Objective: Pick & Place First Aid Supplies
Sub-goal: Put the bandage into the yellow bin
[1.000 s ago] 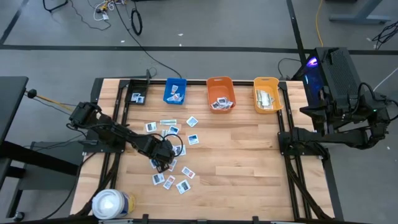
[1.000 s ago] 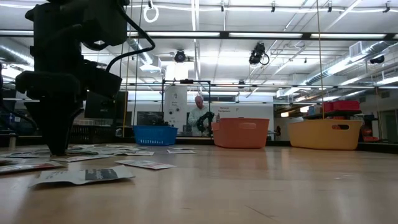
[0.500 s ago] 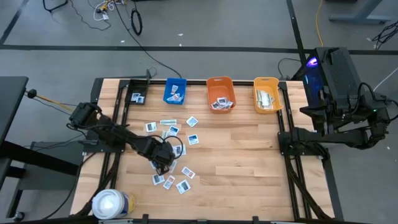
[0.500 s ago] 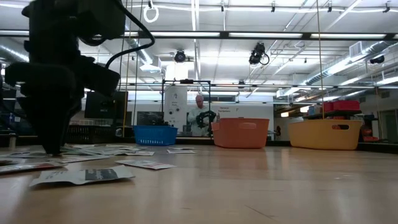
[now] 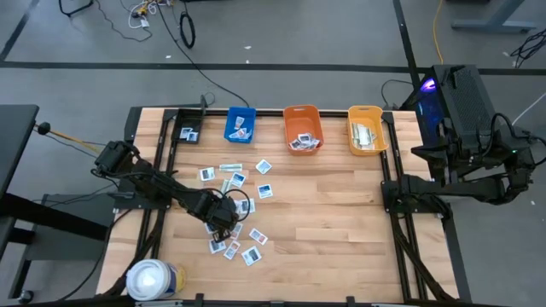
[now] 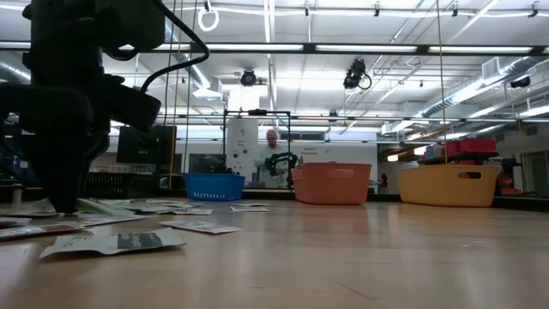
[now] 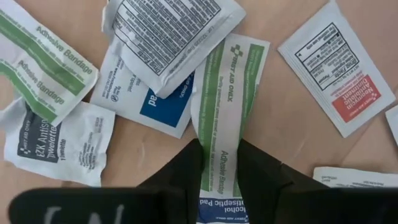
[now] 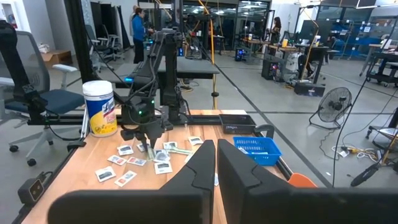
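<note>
The first aid supplies (image 5: 235, 183) lie as small flat packets scattered on the left half of the wooden table, and more sit in the bins. My left gripper (image 5: 219, 219) points straight down among them. It is shut on a long white strip with green bands (image 7: 227, 93), which lies flat across other packets. My right gripper (image 8: 216, 149) stays shut and level above the table's right edge, holding nothing. My left gripper comes from above with one finger (image 7: 180, 171) on each long edge of the green-banded strip, near its one end (image 7: 221, 165). The fingers lie across the strip. The strip's far part rests flat on the table and on a blue-printed packet (image 7: 163, 102).
A blue bin (image 5: 241, 124), an orange bin (image 5: 301, 128) and a yellow bin (image 5: 365, 130) stand in a row at the far edge. A large tub with a white lid (image 5: 152, 280) stands at the near left corner. Bare wood (image 5: 341, 213) fills the table's right half.
</note>
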